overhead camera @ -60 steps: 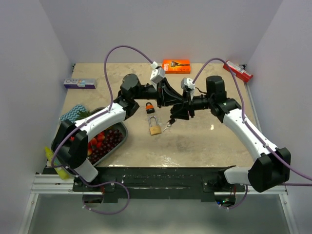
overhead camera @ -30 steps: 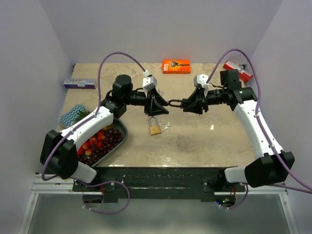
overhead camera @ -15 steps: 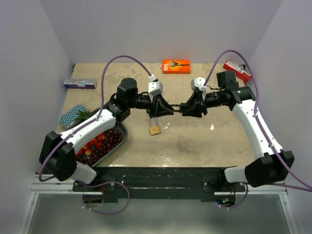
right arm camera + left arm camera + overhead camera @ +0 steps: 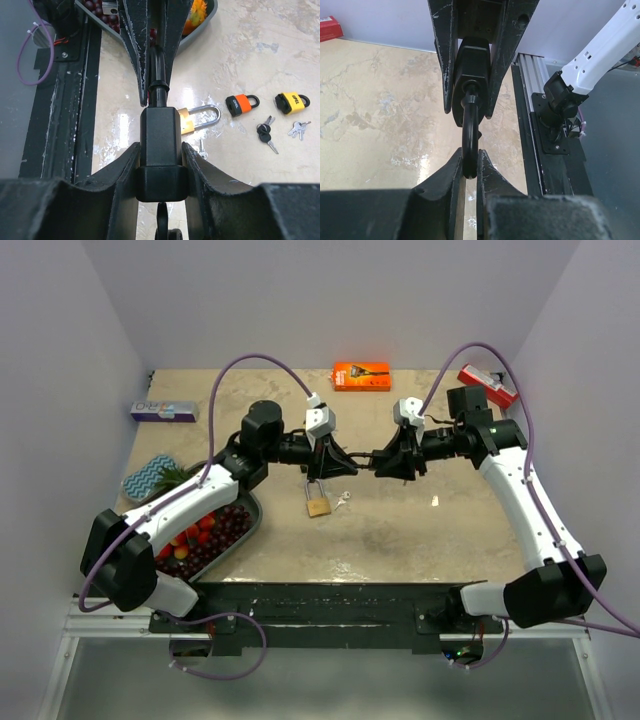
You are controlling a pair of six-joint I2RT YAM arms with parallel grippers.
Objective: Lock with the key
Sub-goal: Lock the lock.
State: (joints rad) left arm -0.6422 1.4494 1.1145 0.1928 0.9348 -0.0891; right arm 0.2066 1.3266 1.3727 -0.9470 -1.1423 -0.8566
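A black padlock [image 4: 356, 458] is held in the air between both grippers. My left gripper [image 4: 470, 166] is shut on its black shackle [image 4: 470, 127]. My right gripper [image 4: 160, 152] is shut on the padlock's body [image 4: 160, 132], which also shows in the left wrist view [image 4: 472, 57]. A dark key ring [image 4: 162, 225] shows at the body's near end, between my right fingers; the key itself is hidden. In the top view the left gripper [image 4: 333, 455] and the right gripper [image 4: 386, 462] face each other above the table's middle.
On the table lie a brass padlock [image 4: 318, 502], an orange padlock [image 4: 239, 104], a yellow padlock [image 4: 291, 102] and loose keys [image 4: 265, 134]. A fruit tray [image 4: 240, 530] is front left. An orange box [image 4: 361, 375], a red box [image 4: 488, 386] and a toothpaste box [image 4: 163, 411] line the back.
Two seconds ago both grippers were close together high over the table. They drew apart with the black padlock between them. In the last half second they hardly moved.
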